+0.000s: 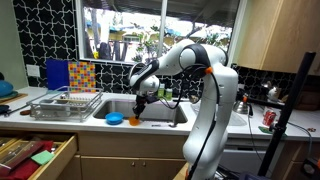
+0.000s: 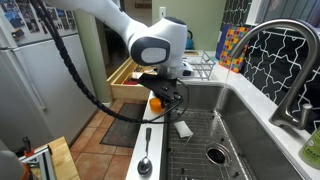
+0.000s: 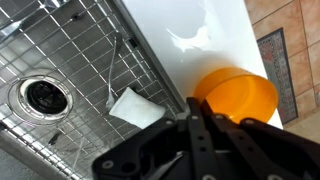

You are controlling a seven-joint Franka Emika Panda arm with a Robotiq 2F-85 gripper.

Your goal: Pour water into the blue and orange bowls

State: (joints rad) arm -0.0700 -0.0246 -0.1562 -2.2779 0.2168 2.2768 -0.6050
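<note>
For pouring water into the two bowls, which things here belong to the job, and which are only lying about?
Belong to the job:
- orange bowl
- blue bowl
- faucet, the likely water source
- gripper, closed on the orange bowl's rim

Only lying about:
- spoon
- dish rack
- coloured square board
- red can
- white object on the sink grid

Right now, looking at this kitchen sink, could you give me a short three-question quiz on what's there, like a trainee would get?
1. True or false: the end effector is wide open.
2. What lies inside the sink? A) spoon B) white item C) red can
3. Fill in: the bowl held by the end effector is coloured ____.
Key: 1 false, it is closed on the bowl's rim; 2 B; 3 orange, the orange bowl.
</note>
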